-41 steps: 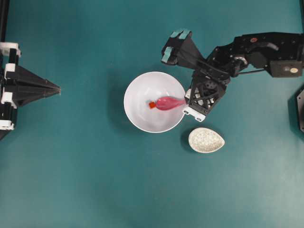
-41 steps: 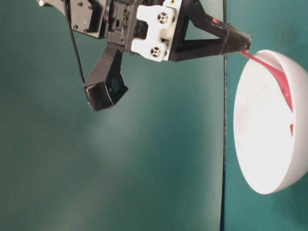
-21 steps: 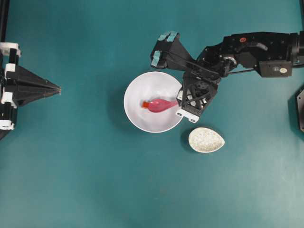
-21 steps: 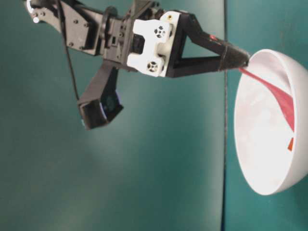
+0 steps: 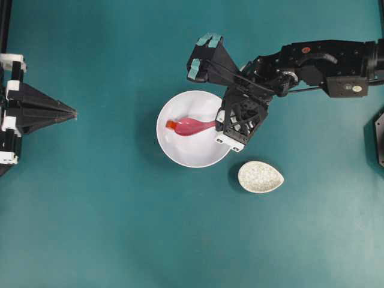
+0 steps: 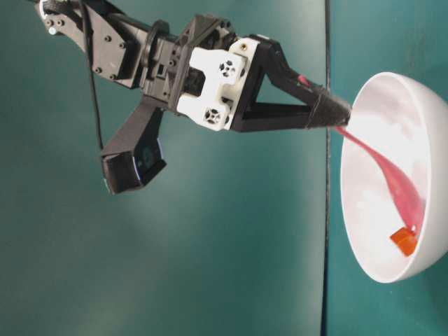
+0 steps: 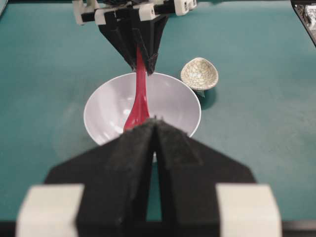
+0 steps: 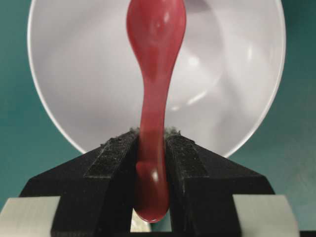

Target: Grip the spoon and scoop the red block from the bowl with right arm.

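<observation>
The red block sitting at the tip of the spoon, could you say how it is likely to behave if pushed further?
The red block is tiny beside the spoon, so it probably slides at a light touch. Its flat cube faces suggest skidding or tumbling, not rolling. On the bowl's smooth curved wall it may ride up ahead of the scoop rather than load into it.

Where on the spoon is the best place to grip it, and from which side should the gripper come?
Grip the spoon at the end of its handle, coming from the handle side, over the bowl rim. The handle is narrow and straight, so the pads close flat on it; the scoop stays free. The right gripper grips it so.
</observation>
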